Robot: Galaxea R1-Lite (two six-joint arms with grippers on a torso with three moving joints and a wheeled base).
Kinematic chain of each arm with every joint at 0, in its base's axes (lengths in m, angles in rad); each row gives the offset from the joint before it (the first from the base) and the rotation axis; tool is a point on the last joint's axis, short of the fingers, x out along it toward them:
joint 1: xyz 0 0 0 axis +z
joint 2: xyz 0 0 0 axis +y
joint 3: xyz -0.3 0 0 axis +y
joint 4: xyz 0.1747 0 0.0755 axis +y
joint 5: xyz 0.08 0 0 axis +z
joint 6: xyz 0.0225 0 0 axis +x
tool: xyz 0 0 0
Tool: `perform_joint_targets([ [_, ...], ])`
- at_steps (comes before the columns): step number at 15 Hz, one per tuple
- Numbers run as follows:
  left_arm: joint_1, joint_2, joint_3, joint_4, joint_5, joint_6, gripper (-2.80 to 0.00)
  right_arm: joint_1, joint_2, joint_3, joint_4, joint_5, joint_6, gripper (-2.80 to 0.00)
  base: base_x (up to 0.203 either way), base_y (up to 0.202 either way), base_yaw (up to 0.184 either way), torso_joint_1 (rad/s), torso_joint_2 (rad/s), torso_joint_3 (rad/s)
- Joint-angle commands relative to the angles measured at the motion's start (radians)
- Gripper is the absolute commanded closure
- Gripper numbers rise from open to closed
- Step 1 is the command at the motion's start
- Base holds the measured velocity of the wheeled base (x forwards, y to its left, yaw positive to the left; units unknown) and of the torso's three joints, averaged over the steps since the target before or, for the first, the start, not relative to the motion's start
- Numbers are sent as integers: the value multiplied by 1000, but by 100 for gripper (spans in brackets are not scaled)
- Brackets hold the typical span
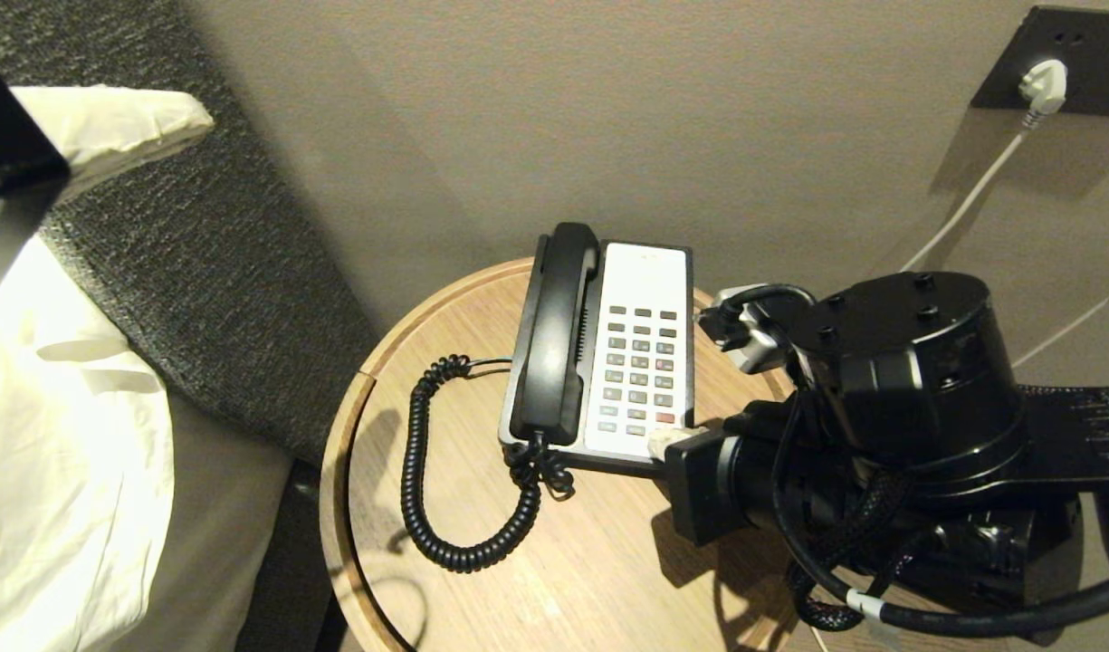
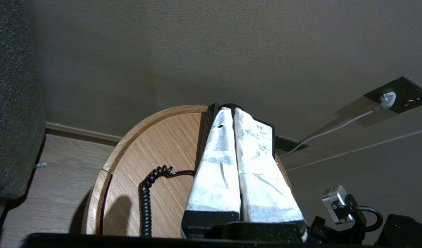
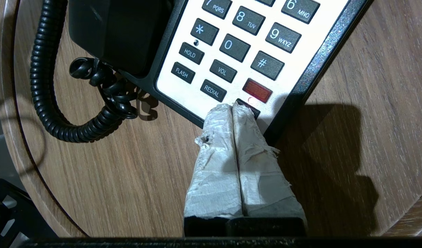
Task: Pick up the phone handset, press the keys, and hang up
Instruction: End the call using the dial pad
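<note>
Black phone handset (image 1: 556, 335) lies cradled lengthwise, left of our right tool (image 3: 233, 107), whose closed, empty tips touch the keys (image 1: 640, 367); left tool (image 2: 231, 112) closed.

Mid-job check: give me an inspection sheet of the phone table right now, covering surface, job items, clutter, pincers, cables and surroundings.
Surface: round wooden table with a raised rim.
Job's things: phone handset lying in its cradle on the phone base; keys on the white faceplate, one red.
Clutter: nothing seen.
Pincers: right pincer shut, tips at the near edge of the faceplate, on a dark key just below the red key; left pincer shut, off the table, holding nothing.
Cables: black coiled cord looped on the table; white cable plugged into a wall socket.
Surroundings: beige wall, dark headboard, white bedding.
</note>
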Motion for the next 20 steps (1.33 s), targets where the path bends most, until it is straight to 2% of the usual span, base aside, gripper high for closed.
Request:
perform_joint_targets([
  [1, 0, -4, 1, -2, 4, -3, 0, 1, 3, -5, 0, -2, 2, 0, 0, 0, 0, 0, 0, 0],
  [6, 0, -2, 1, 0, 4, -3, 0, 1, -27, -10, 2, -4, 5, 0, 0, 0, 0, 0, 0, 0],
  [9, 0, -1, 2, 2, 4, -3, 0, 0, -21, -11, 0, -43, 7, 0, 0, 0, 0, 0, 0, 0],
  [20, 0, -15, 16, 1, 4, -4, 0, 1, -18, -3, 0, -33, 11, 0, 0, 0, 0, 0, 0, 0],
])
